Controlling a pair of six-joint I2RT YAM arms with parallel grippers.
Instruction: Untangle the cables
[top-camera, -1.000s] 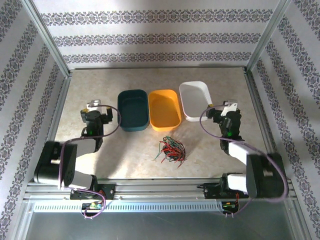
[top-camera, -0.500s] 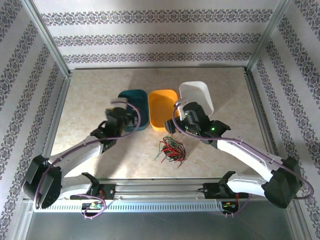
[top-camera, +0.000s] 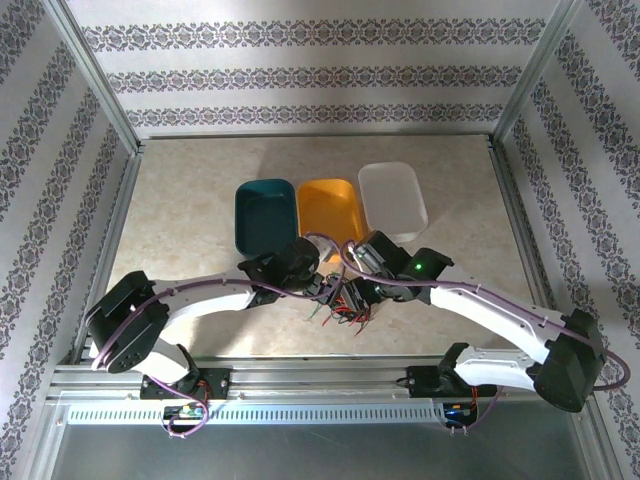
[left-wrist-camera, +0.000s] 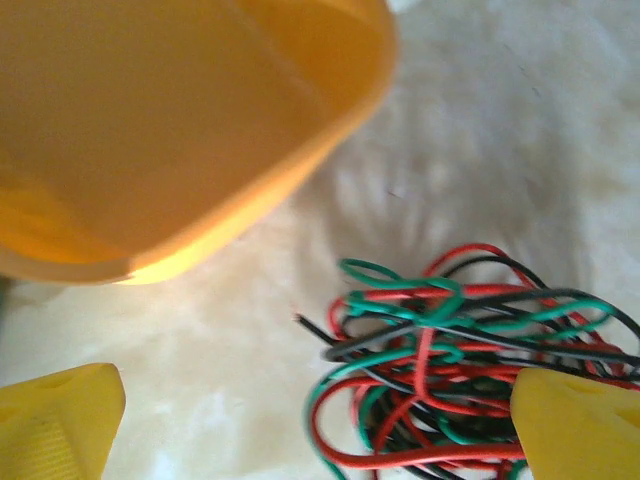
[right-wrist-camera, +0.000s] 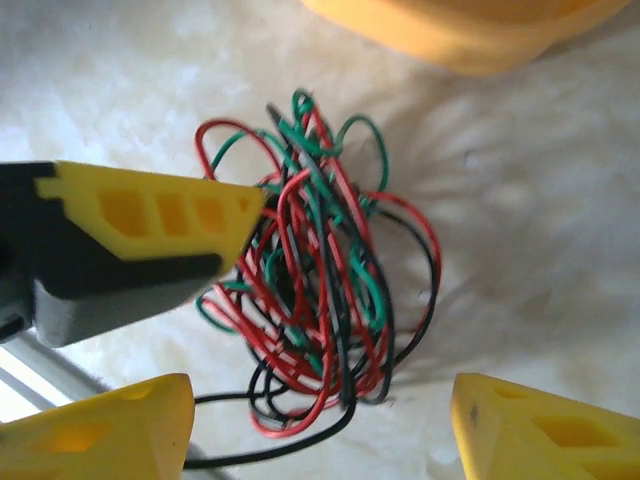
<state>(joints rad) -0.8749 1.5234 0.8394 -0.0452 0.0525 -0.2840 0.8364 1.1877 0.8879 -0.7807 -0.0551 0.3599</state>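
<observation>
The cables (top-camera: 345, 310) lie in one tangled heap of thin red, green and black strands on the table, in front of the orange bin. Both grippers hang low over the heap. My left gripper (top-camera: 325, 289) is open at the heap's left side. In the left wrist view the cables (left-wrist-camera: 450, 370) spread from the middle to the right yellow fingertip (left-wrist-camera: 580, 430), with bare table by the left one. My right gripper (right-wrist-camera: 320, 432) is open, and the cables (right-wrist-camera: 320, 280) lie just ahead of its fingertips. The left gripper's yellow finger (right-wrist-camera: 150, 215) hangs above the heap's left edge.
Three empty bins stand in a row behind the heap: teal (top-camera: 265, 215), orange (top-camera: 330, 205) and white (top-camera: 392, 195). The orange bin's rim (left-wrist-camera: 250, 200) is close to both grippers. The two arms meet over the table's near middle.
Both arms have swung from beside the bins in to the middle and now hang over the heap. The right gripper's jaws have narrowed somewhat. The heap has not moved.
</observation>
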